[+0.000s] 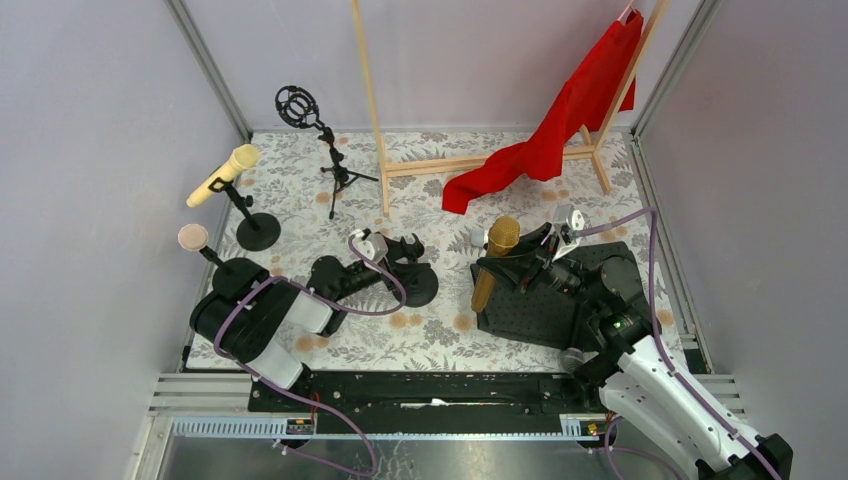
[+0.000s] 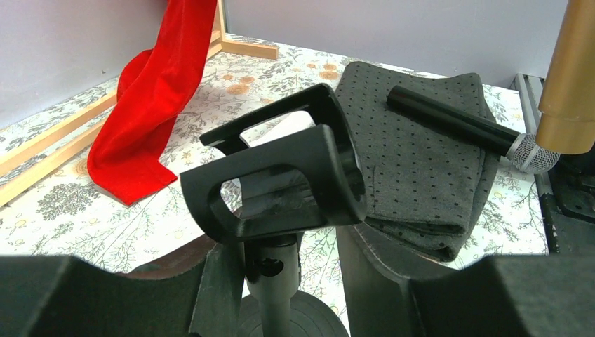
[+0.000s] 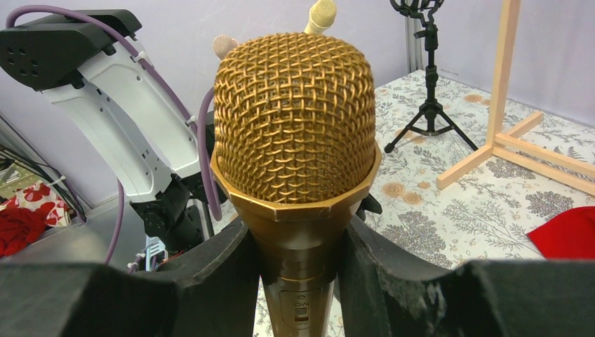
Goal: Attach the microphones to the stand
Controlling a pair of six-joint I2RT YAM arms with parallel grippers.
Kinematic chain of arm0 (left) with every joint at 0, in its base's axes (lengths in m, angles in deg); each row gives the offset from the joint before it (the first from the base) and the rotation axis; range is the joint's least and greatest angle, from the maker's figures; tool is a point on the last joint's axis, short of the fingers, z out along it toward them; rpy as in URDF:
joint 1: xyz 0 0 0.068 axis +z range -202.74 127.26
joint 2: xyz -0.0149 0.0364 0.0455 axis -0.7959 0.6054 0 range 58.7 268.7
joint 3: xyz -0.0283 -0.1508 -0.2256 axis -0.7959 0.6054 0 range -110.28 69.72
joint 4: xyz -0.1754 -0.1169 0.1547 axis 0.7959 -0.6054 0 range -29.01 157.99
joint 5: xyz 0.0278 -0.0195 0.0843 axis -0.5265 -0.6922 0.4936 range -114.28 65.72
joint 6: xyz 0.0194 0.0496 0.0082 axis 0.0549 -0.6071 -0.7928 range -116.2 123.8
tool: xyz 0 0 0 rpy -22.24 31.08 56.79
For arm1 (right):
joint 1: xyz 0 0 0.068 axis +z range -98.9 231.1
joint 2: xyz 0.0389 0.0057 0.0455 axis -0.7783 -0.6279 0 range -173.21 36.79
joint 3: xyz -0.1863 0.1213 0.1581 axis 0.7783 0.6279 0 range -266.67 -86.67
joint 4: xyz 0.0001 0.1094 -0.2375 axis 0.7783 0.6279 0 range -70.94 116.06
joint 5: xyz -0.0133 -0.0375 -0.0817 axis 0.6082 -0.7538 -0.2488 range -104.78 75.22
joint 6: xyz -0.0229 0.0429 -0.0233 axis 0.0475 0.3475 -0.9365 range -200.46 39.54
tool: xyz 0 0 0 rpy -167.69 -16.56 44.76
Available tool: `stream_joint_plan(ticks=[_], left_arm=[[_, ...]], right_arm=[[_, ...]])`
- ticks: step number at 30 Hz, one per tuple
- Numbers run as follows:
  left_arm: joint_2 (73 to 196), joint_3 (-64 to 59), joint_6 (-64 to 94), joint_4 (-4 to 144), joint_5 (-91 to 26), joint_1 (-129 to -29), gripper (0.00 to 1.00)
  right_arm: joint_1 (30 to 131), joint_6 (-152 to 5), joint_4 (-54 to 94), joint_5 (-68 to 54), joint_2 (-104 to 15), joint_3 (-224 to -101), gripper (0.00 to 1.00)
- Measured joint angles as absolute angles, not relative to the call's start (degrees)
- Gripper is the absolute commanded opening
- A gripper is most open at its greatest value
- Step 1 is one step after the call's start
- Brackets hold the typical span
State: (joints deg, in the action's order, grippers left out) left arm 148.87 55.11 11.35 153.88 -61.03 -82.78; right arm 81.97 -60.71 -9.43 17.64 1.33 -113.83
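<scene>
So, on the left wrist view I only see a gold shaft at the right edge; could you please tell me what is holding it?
Observer: The right gripper is shut on it, below the mesh head; it is the gold microphone.
Operator: Thank you. Are any microphones on stands?
Observer: Yes, the pale yellow microphone sits clipped on a round-base stand at the far left.
Operator: Any others?
Observer: The pink microphone is on a second stand, just nearer.

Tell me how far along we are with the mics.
Done: the pale yellow microphone and pink microphone are mounted. In hand: right gripper holds the gold microphone; left gripper straddles the post of the empty clip stand. Left: seat gold, then the black microphone lying on the mat.
</scene>
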Motion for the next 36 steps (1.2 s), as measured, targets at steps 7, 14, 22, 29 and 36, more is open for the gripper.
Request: stream_joint_plan(ticks=[7, 14, 22, 29, 36], left_arm=[[149.2, 55.1, 12.6, 153.9, -59.7, -82.8, 0.59], [149.3, 55.9, 12.8, 153.9, -58.7, -82.8, 0.55], [149.3, 56.3, 13.0, 153.9, -58.5, -82.5, 0.43], [149.3, 56.2, 14.4, 153.9, -58.6, -82.1, 0.34], [149.3, 55.8, 15.9, 153.7, -59.5, -82.0, 0.0]], right_arm=[[82.0, -60.7, -9.4, 17.7, 1.0, -113.8, 0.0], [82.0, -60.7, -9.4, 17.7, 1.0, -113.8, 0.0], [82.0, -60.6, -9.4, 17.7, 0.9, -113.8, 0.0], [82.0, -60.6, -9.4, 17.7, 0.9, -113.8, 0.0], [82.0, -60.6, -9.5, 17.7, 0.9, -113.8, 0.0]])
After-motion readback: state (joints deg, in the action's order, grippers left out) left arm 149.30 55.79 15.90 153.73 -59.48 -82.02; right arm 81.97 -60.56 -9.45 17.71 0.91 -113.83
